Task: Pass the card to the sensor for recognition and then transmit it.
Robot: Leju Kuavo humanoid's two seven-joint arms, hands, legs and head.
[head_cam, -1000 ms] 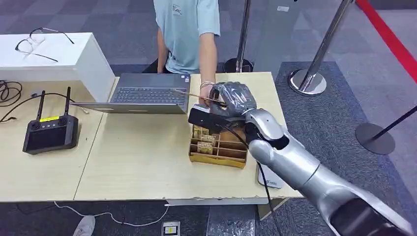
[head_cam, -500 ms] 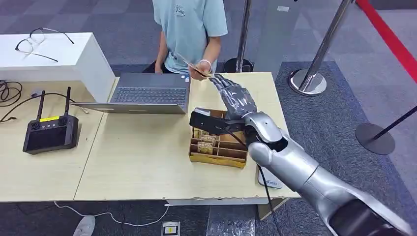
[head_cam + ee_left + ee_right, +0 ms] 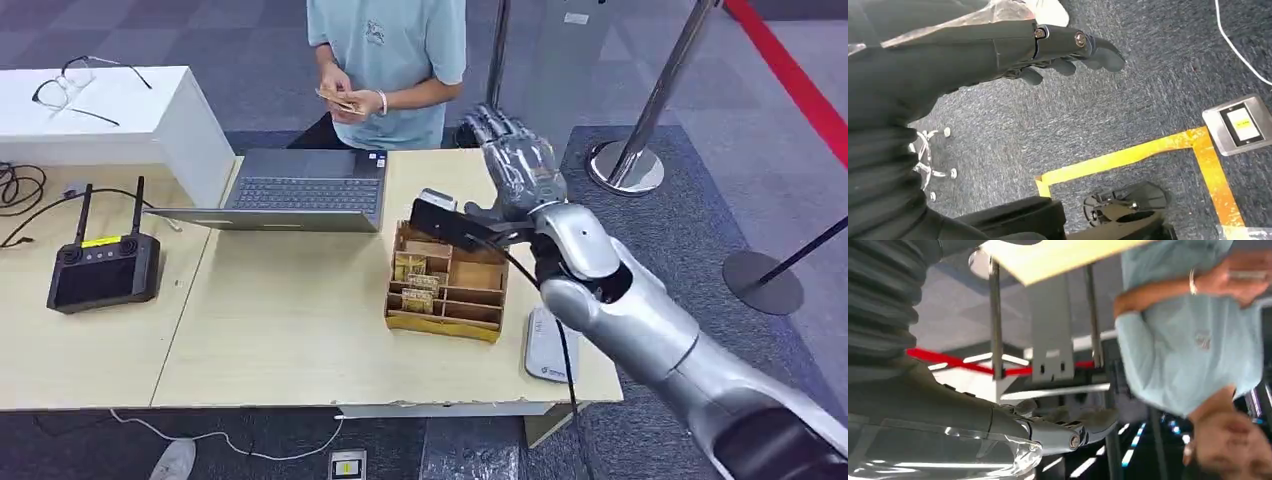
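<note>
A person in a light blue shirt (image 3: 390,45) stands behind the table and holds the tan card (image 3: 340,100) in both hands at chest height. My right hand (image 3: 515,165) is raised over the table's far right edge, fingers spread, holding nothing; its fingers (image 3: 1058,427) point toward the person (image 3: 1193,340) in the right wrist view. A wooden compartment box (image 3: 470,290) with several cards sits below the hand. A white flat reader (image 3: 550,345) lies on the table beside my forearm. My left hand (image 3: 1048,45) hangs over the carpet, empty, fingers loosely extended.
An open laptop (image 3: 300,190) sits left of the box, a black controller with antennas (image 3: 100,265) farther left. A white cabinet with glasses (image 3: 90,100) stands at the back left. Metal stanchion posts (image 3: 630,160) stand right of the table.
The person has taken the card from my right hand and drawn it back to the chest. My right hand opened and moved up and to the right, away from the box.
</note>
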